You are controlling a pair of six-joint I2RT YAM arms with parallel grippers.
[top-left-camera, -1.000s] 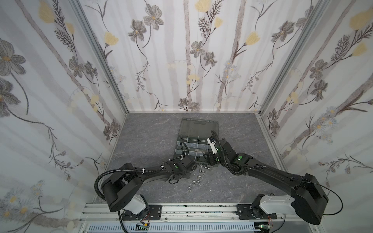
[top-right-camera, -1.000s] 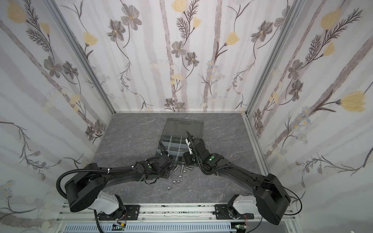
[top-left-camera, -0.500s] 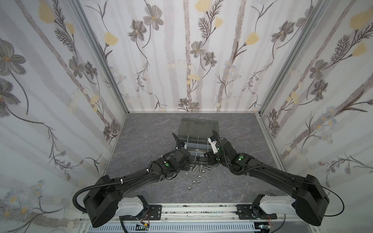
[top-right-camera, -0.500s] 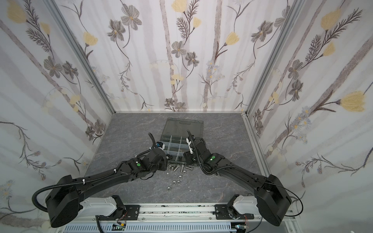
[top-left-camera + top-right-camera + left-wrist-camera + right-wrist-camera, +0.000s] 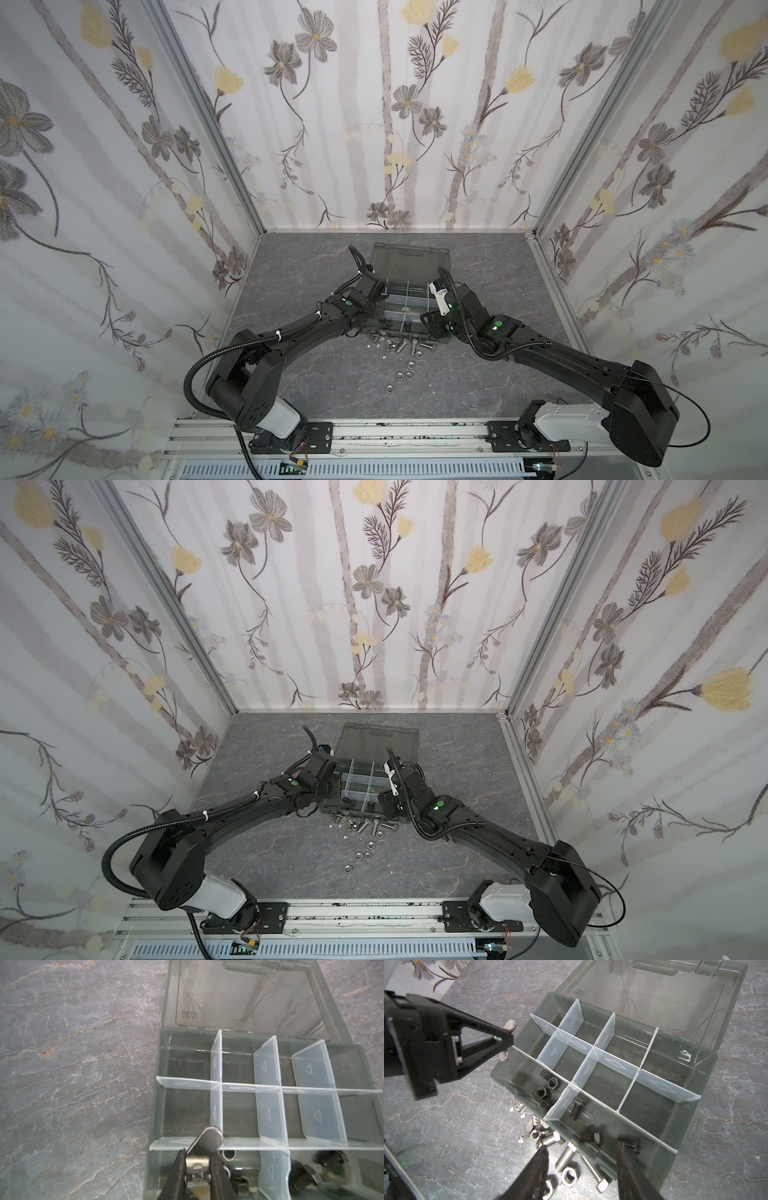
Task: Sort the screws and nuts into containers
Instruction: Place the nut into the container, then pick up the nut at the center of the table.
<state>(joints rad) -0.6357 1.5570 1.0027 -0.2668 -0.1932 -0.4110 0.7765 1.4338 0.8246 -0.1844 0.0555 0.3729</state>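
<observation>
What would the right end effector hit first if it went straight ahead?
Probably the black screw lying just beyond the open right end effector, inside the organiser case; depth is unclear.

You are looking at a grey, marble-veined desk (image 5: 299, 266). Floral wallpaper panels (image 5: 395, 124) are standing around the desk on three sides and meeting at aluminium corner posts (image 5: 205, 112) that are rising from the desk's back corners. A slotted aluminium rail (image 5: 395, 432) is running along the desk's near edge. A few tiny white flecks (image 5: 520, 1140) are lying on the desk near its middle.
</observation>
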